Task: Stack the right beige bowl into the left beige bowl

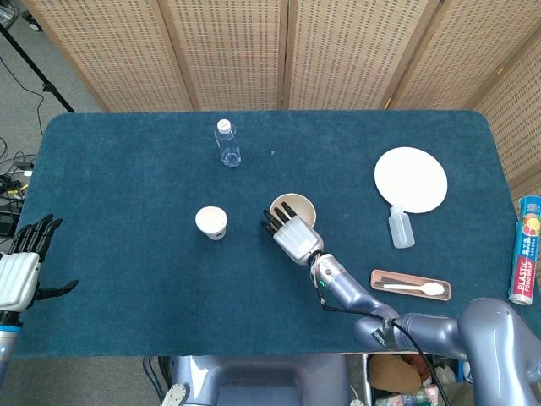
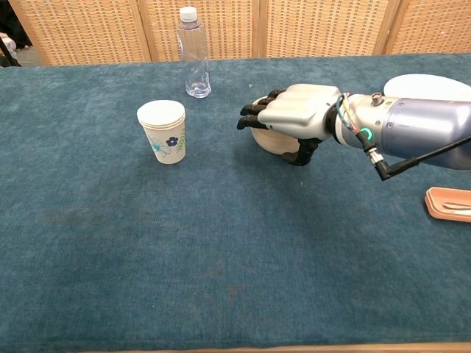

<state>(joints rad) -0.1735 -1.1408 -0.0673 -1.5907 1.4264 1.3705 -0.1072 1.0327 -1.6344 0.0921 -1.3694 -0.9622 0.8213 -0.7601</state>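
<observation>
A beige bowl [image 1: 292,205] stands near the middle of the blue table [image 1: 127,186]. I see only one bowl outline, and I cannot tell whether a second one is nested inside. My right hand [image 1: 292,236] hovers over the bowl's near rim with fingers stretched out and nothing in them. In the chest view the right hand [image 2: 294,112] hides most of the bowl [image 2: 271,140], and its thumb hangs down in front of the bowl's wall. My left hand [image 1: 19,271] stays open at the table's far left edge, away from everything.
A paper cup [image 1: 210,222] stands left of the bowl, with a water bottle [image 1: 226,144] behind it. To the right lie a white plate [image 1: 411,179], a small white bottle [image 1: 401,227] and a pink tray with a spoon [image 1: 410,285]. A printed tube [image 1: 526,249] is at the right edge.
</observation>
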